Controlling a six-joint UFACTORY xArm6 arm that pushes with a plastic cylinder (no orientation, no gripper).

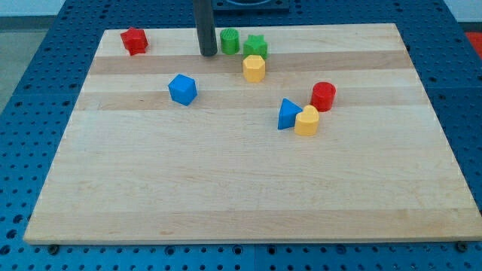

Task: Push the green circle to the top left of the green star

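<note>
The green circle [230, 41] is a short green cylinder near the board's top edge. The green star [255, 47] sits just to its right and slightly lower, close to it. My tip [208, 53] is the lower end of a dark rod. It stands just left of the green circle, a small gap apart. A yellow hexagon [254, 68] lies directly below the green star, touching or nearly touching it.
A red block [134, 41] sits at the top left. A blue block [182, 89] lies left of centre. A blue triangle [287, 114], a yellow block [306, 120] and a red cylinder [323, 96] cluster at the right. The wooden board [241, 196] ends close above the green blocks.
</note>
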